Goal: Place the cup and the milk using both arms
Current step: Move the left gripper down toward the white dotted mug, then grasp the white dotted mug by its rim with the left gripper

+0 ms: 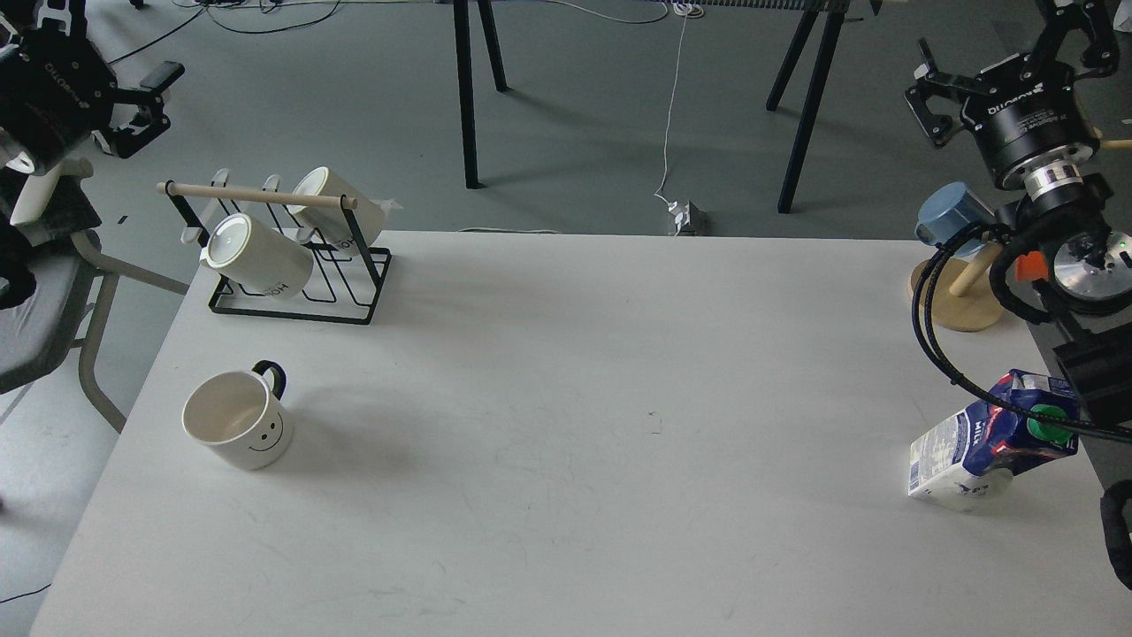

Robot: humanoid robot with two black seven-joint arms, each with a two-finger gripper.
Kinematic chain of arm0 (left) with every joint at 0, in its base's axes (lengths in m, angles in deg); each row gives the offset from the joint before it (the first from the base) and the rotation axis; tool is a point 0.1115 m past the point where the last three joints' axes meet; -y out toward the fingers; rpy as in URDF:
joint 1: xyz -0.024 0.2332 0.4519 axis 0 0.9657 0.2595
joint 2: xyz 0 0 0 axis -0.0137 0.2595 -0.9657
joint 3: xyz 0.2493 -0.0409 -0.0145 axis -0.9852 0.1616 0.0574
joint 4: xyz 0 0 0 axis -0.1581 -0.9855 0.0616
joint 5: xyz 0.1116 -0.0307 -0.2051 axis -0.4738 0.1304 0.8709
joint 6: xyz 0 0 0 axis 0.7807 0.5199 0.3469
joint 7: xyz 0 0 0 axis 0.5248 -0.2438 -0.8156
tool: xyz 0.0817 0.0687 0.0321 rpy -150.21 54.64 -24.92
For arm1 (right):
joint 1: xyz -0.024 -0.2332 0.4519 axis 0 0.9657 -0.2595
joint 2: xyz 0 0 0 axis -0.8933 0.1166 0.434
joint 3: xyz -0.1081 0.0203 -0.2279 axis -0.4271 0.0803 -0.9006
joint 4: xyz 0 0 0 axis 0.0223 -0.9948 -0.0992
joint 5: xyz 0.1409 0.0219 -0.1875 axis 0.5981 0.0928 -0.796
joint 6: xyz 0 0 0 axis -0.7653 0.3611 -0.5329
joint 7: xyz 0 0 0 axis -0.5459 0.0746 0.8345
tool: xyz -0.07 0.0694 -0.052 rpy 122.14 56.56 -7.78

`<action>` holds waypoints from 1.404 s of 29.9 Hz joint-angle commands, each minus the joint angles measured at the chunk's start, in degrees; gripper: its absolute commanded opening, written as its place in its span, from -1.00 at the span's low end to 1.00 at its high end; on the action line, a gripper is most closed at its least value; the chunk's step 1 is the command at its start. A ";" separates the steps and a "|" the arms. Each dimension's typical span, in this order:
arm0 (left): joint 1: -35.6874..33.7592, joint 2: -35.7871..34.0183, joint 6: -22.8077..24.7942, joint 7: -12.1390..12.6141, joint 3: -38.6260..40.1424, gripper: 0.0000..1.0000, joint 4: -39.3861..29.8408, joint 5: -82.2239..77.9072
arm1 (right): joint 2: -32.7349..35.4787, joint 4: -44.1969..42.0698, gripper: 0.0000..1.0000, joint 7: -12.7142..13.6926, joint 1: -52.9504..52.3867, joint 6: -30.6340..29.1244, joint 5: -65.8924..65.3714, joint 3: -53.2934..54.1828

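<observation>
A white cup [237, 430] with a smiley face and a black handle stands upright on the white table [584, 425] at the front left. A blue and white milk carton [982, 447] with a green cap leans tilted near the table's right edge. My left gripper [97, 53] is high at the far left, off the table, well away from the cup, open and empty. My right gripper [1004, 49] is high at the far right, above and behind the carton, open and empty. Black cables from the right arm cross in front of the carton's top.
A black wire rack [292, 265] with a wooden bar holds two white mugs at the back left. A blue cup [946, 212] hangs on a wooden stand [959, 305] at the back right. A grey chair [53, 301] stands left of the table.
</observation>
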 commanded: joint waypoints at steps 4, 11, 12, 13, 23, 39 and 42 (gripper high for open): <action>1.80 -8.94 -1.93 -0.13 -1.73 0.89 -15.42 -36.81 | 0.41 -0.10 0.99 -0.08 0.55 0.00 -0.02 -0.01; 8.56 -9.92 -8.96 -0.39 -1.82 0.83 -16.75 -59.78 | 2.25 -0.36 0.99 -0.08 1.16 0.00 -0.02 -0.09; 10.31 -9.48 -10.71 -0.39 -2.00 0.82 -16.66 -62.58 | 2.34 -0.45 0.99 -0.08 1.16 0.00 -0.02 -0.09; 11.98 -9.30 -12.73 -0.39 -2.09 0.80 -16.57 -65.31 | 2.34 -0.45 0.99 -0.08 1.25 0.00 -0.02 -0.01; 20.34 0.54 -21.27 -0.48 -2.26 0.65 -0.67 -87.30 | 1.81 -0.27 0.99 -0.08 1.95 0.00 -0.02 -0.09; 25.71 4.14 -24.61 -0.74 -2.09 0.26 2.32 -93.99 | 1.81 -0.27 0.99 -0.08 2.04 0.00 -0.02 -0.09; 25.89 4.59 -25.84 -0.83 -2.09 -0.06 2.32 -93.81 | 1.81 -0.27 0.99 -0.08 2.04 0.00 -0.02 -0.18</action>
